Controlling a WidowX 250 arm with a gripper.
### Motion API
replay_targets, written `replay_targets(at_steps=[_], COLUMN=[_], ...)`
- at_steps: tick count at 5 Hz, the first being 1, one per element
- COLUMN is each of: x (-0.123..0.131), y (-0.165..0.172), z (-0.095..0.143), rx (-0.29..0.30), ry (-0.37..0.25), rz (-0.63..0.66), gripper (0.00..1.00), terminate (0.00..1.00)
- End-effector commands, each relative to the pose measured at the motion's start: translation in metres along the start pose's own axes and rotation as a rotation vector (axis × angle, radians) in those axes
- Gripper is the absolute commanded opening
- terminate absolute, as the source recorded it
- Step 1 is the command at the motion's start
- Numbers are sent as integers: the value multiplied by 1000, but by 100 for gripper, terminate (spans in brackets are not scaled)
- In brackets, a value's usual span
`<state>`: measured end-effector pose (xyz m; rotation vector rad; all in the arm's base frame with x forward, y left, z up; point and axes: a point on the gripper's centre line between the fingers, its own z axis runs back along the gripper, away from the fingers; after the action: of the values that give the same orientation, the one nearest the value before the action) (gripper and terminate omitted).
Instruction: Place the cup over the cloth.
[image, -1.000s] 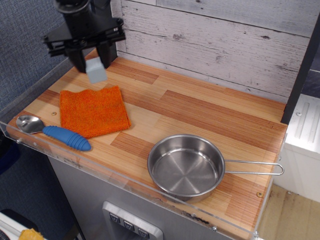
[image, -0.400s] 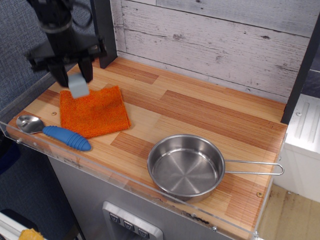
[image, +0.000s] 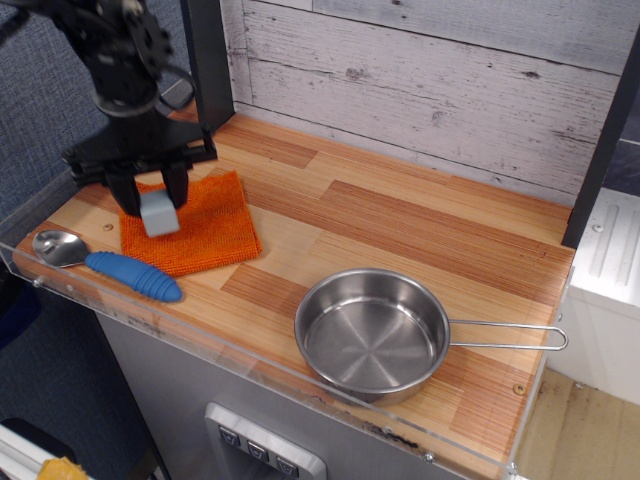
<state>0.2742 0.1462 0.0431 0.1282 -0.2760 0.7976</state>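
Note:
The cup (image: 159, 214) is a small pale grey-blue block held between the fingers of my gripper (image: 154, 200). The gripper is shut on it and holds it low over the left part of the orange cloth (image: 203, 229). Whether the cup touches the cloth I cannot tell. The cloth lies flat on the wooden counter at the left, its far left part hidden by the gripper.
A blue-handled spoon (image: 110, 265) lies in front of the cloth near the counter's front edge. A round steel pan (image: 372, 334) with a wire handle sits at the front right. A clear plastic rim (image: 250, 352) runs along the counter's front. A plank wall is behind.
The gripper has moved forward and down with the cup, from the back left of the counter to low over the cloth's left part.

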Motion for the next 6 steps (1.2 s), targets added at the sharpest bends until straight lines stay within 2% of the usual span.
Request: replay_targets(at_steps=[1, 2, 3, 6], x=[-4, -3, -1, 2], y=[-10, -11, -11, -11], z=[-13, -15, -10, -4], rx=[19, -44, -22, -21], ry=[-4, 18, 44, 49], rz=[-32, -14, -1, 16], gripper=[0, 0, 100, 100], terminate=[0, 0, 0, 0])
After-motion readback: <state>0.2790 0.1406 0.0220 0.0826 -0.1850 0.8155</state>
